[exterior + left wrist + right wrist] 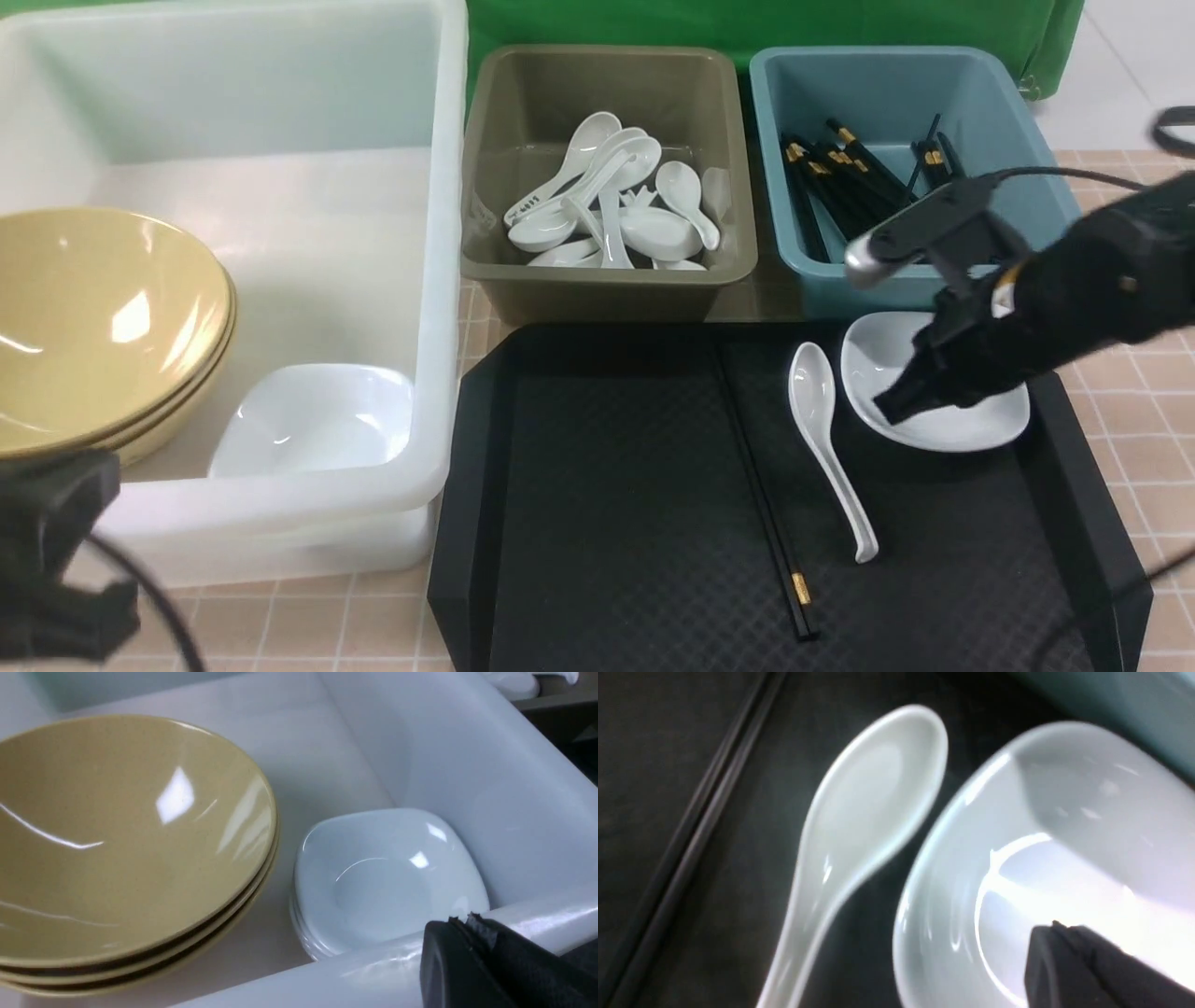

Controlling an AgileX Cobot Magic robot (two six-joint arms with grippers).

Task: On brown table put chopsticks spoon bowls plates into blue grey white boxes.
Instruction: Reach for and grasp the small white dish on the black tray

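The translucent white tub (439,280) holds mustard bowls (103,317) and stacked plates (317,420); the left claw (460,921) sits pressed together by its rim. On the black tray (607,485), the right claw (892,409), also pressed together, hovers over the remaining plate (971,425). It should spread, straddle the rim and lift level, avoiding the spoon (822,420) just beside.

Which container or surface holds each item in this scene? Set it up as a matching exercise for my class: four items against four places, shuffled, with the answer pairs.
Items
1. stacked tan bowls
2. heap of white spoons
3. bundle of black chopsticks
4. lone spoon

Places
A. blue bin
B. black tray
C. white tub
D. grey bin

Pairs: 1-C, 2-D, 3-A, 4-B
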